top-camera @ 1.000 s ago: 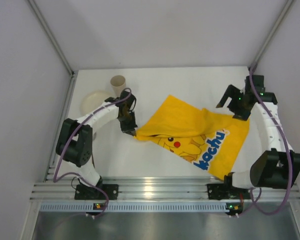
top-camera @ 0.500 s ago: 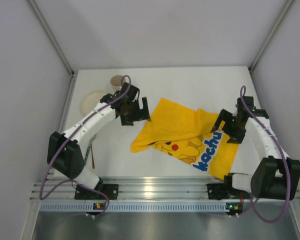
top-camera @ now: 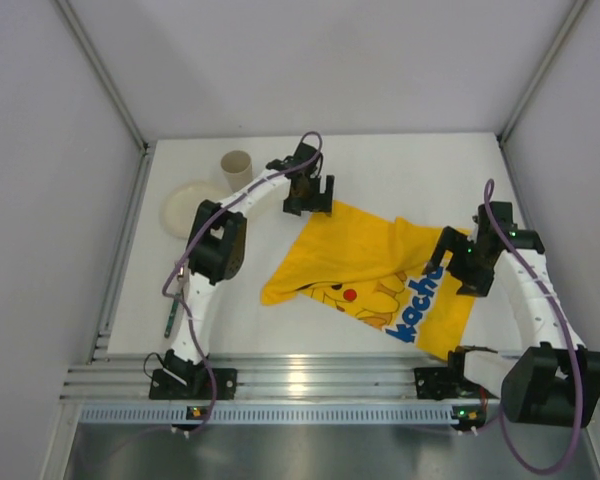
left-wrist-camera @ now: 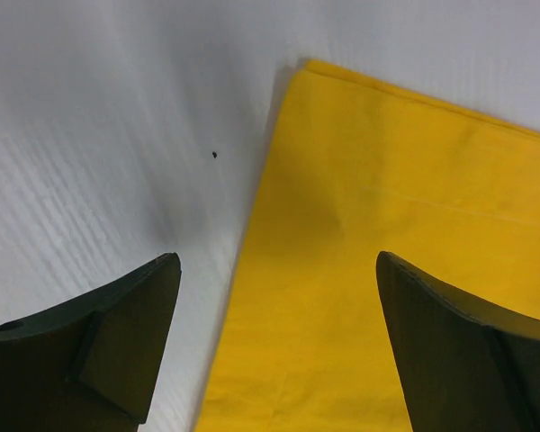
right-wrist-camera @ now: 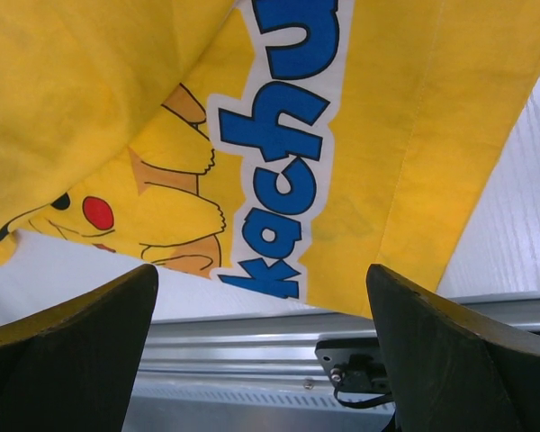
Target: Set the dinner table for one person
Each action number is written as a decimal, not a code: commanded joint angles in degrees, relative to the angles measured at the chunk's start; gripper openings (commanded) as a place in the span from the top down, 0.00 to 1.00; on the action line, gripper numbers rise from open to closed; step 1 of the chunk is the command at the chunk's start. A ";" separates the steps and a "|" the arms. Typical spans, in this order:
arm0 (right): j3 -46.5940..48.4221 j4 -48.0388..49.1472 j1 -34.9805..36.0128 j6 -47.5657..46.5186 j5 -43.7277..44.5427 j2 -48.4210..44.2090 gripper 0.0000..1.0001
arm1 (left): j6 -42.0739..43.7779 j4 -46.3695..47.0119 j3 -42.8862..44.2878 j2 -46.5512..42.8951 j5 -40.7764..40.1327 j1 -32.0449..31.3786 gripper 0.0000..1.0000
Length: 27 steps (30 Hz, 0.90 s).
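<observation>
The dinner table (top-camera: 242,322) is a matte white top. A yellow cartoon-printed cloth mat (top-camera: 365,240) lies on it, partly folded over itself, with blue lettering (right-wrist-camera: 283,135) near its right end. My left gripper (top-camera: 308,192) hovers open over the mat's far corner (left-wrist-camera: 308,68). Nothing is between its fingers (left-wrist-camera: 117,346); only yellow cloth and white table show below. My right gripper (top-camera: 466,262) is open above the mat's right part, and its fingers (right-wrist-camera: 450,346) frame the lettered edge and the rail.
A cream plate (top-camera: 185,208) and a beige cup (top-camera: 237,168) stand at the far left. A thin utensil (top-camera: 169,318) lies near the left arm's base. A slotted aluminium rail (top-camera: 300,380) runs along the near edge. Enclosure walls stand on three sides.
My left gripper let go of the mat's near-left corner, opened, and swung away to the mat's far corner. My right gripper moved nearer, over the lettered right part.
</observation>
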 commanded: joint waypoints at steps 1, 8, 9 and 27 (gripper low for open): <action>2.94 -1.87 0.73 -0.65 0.09 -1.36 0.00 | 2.62 -0.96 6.12 3.74 0.34 0.71 0.06; 2.94 -1.44 0.73 -1.27 1.84 0.39 0.00 | 0.24 2.72 3.60 7.01 10.33 1.59 0.46; 2.86 -1.35 0.73 -1.44 1.84 1.09 0.00 | 0.24 3.95 3.16 7.27 11.84 1.59 0.53; 0.57 2.78 0.73 -1.00 0.53 5.76 0.00 | -4.23 -0.26 7.37 7.02 2.98 7.21 1.00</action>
